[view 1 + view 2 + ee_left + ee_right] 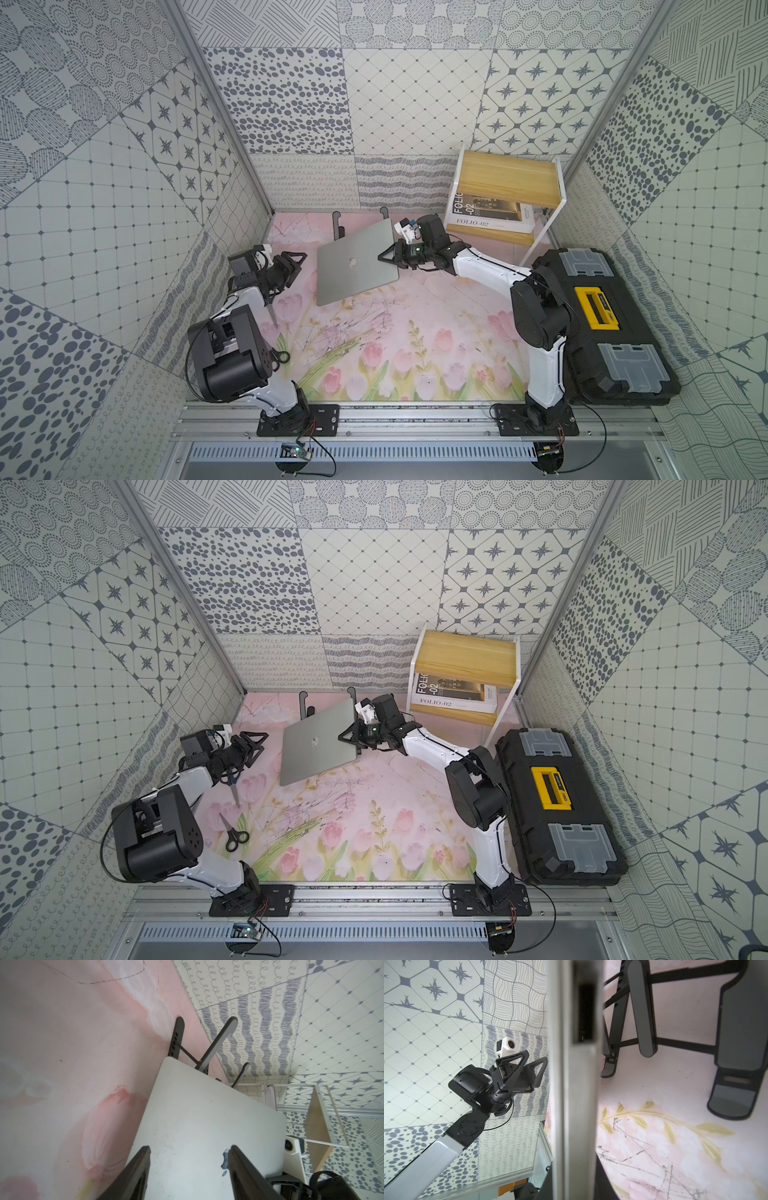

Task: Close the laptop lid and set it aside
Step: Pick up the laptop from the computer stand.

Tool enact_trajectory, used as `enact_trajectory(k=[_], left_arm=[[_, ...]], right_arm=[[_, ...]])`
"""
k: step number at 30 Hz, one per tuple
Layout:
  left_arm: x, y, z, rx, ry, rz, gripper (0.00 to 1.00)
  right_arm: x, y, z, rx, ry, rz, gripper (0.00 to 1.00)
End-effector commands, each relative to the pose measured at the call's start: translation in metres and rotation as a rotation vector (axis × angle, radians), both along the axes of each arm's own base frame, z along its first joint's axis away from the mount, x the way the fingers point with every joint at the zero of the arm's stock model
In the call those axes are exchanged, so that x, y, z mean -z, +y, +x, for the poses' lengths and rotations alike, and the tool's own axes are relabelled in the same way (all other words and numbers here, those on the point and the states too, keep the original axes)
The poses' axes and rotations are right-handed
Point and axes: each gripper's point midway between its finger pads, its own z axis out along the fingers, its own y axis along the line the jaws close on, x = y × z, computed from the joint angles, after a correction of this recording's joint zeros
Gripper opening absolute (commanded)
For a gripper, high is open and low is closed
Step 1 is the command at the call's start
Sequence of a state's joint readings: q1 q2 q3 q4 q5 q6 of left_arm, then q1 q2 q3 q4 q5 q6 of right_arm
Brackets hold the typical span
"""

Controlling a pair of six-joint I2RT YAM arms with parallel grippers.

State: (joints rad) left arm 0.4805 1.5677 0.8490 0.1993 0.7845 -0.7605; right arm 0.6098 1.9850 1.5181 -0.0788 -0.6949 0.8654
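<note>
The laptop is a thin silver slab with its lid down and the pale logo facing up. It is held tilted above the back middle of the floral mat, its far corner in front of the black stand. My right gripper is shut on the laptop's right edge, one finger on each face. My left gripper is open just left of the laptop and apart from it. Its fingers frame the lid in the left wrist view.
Scissors lie on the mat near the left arm, and a second pair lies under the left gripper. A black and yellow toolbox fills the right side. A white-framed wooden shelf holding a book stands at the back right.
</note>
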Motion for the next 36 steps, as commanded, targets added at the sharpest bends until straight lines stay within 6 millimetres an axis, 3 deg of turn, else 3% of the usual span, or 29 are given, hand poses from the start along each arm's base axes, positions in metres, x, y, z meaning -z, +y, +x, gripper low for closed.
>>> enact_trajectory(k=[1, 4, 8, 16, 20, 28, 36], left_arm=[[-0.076, -0.01, -0.001, 0.06, -0.176, -0.228, 0.62], [-0.094, -0.012, -0.009, 0.069, -0.192, -0.261, 0.63], [-0.115, -0.015, -0.017, 0.09, -0.22, -0.256, 0.77], [-0.132, -0.026, -0.025, 0.159, -0.231, -0.277, 0.76], [-0.148, -0.043, -0.033, 0.252, -0.286, -0.294, 0.77], [-0.177, -0.102, -0.042, 0.452, -0.33, -0.317, 0.78], [-0.201, -0.125, -0.044, 0.498, -0.395, -0.332, 0.73]], right_arm=[[-0.134, 0.001, -0.02, -0.106, -0.276, 0.29, 0.0], [-0.156, -0.012, -0.032, -0.119, -0.305, 0.337, 0.0], [-0.175, -0.03, -0.042, -0.114, -0.326, 0.359, 0.0], [-0.22, -0.064, -0.069, -0.105, -0.404, 0.372, 0.0], [-0.238, -0.084, -0.074, -0.093, -0.433, 0.397, 0.0], [-0.255, -0.106, -0.075, -0.085, -0.434, 0.45, 0.0], [-0.251, -0.131, -0.068, -0.02, -0.424, 0.464, 0.0]])
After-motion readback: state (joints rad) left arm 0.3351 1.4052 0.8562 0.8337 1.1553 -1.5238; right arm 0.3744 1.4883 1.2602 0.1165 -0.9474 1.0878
